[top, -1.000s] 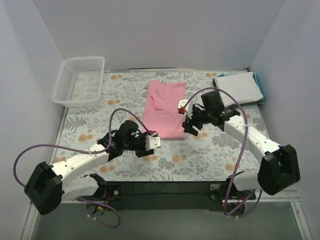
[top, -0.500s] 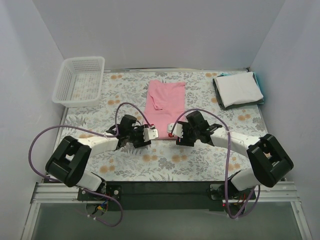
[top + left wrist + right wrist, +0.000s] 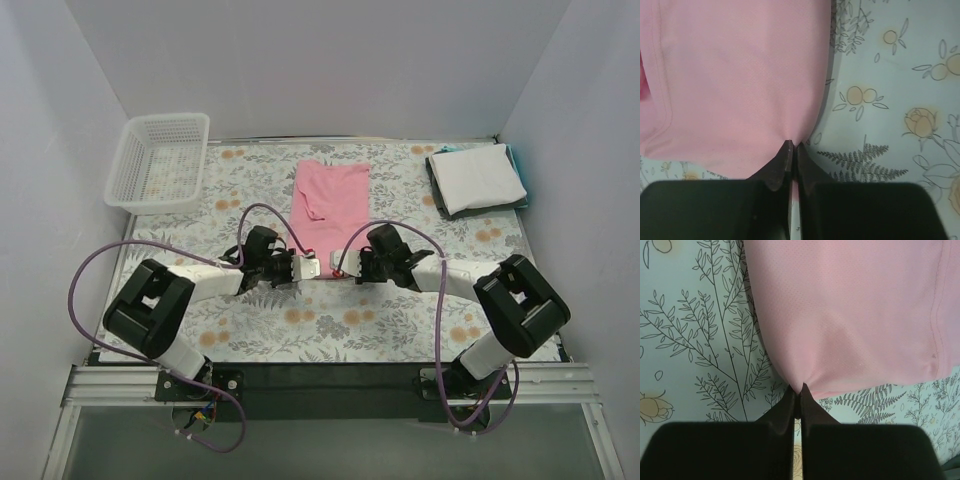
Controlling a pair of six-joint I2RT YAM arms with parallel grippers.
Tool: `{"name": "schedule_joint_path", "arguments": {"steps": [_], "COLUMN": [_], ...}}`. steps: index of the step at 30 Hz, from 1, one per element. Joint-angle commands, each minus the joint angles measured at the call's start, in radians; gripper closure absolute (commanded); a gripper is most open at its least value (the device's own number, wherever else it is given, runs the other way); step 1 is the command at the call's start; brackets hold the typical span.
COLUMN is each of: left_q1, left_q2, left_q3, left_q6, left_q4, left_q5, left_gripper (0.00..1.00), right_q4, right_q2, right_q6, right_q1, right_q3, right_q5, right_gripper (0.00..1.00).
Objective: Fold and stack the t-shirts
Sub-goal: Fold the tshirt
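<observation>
Floral-patterned cloth covers the bench, with plain pale walls on three sides. Near the middle lies the pink t-shirt, flat and folded into a narrow strip. Its long axis runs from the arms' side toward the back wall; which end is the neck cannot be told. Both arms hold its near short edge: the left fingers and the right fingers are closed on that edge, at its two opposite corners. In the left wrist view the left fingers are pressed together, with the pink t-shirt puckering at their tips. The right wrist view shows the same, the right fingers clamped on a pucker of the shirt. The folded t-shirts sit stacked at the far right corner and the white mesh basket at the far left, both well apart from the arms.

Half a second ago the two sets of fingers were already about as far apart as now along that near edge. A second ago the right ones were at the shirt's right side and the left ones at its near left corner
</observation>
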State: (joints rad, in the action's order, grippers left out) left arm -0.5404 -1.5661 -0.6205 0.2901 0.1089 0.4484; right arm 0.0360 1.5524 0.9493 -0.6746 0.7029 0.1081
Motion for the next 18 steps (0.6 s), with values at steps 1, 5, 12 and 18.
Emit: {"name": "schedule_joint_path", "arguments": {"steps": [1, 5, 12, 18], "left_q1": [0.003, -0.001, -0.018, -0.021], "left_q2": [0.076, 0.205, 0.479, 0.613], "left_q3": [-0.001, -0.001, 0.033, -0.033], "left_q6": [0.026, 0.001, -0.008, -0.080], "left_q4": [-0.185, -0.349, -0.655, -0.871], "left_q5": [0.076, 0.154, 0.297, 0.392], "left_gripper": [1.00, 1.00, 1.00, 1.00], "right_q4": [-0.080, -0.249, -0.540, -0.695], "right_q2": [-0.046, -0.142, -0.357, -0.471], "right_q6": [-0.001, -0.026, -0.092, -0.113], "right_q1": [-0.005, -0.009, -0.071, -0.095], "right_q3": [-0.014, 0.009, 0.004, 0.041], "right_q5": [0.025, 0.106, 0.280, 0.367], "right_gripper": [0.99, 0.99, 0.99, 0.99]}}
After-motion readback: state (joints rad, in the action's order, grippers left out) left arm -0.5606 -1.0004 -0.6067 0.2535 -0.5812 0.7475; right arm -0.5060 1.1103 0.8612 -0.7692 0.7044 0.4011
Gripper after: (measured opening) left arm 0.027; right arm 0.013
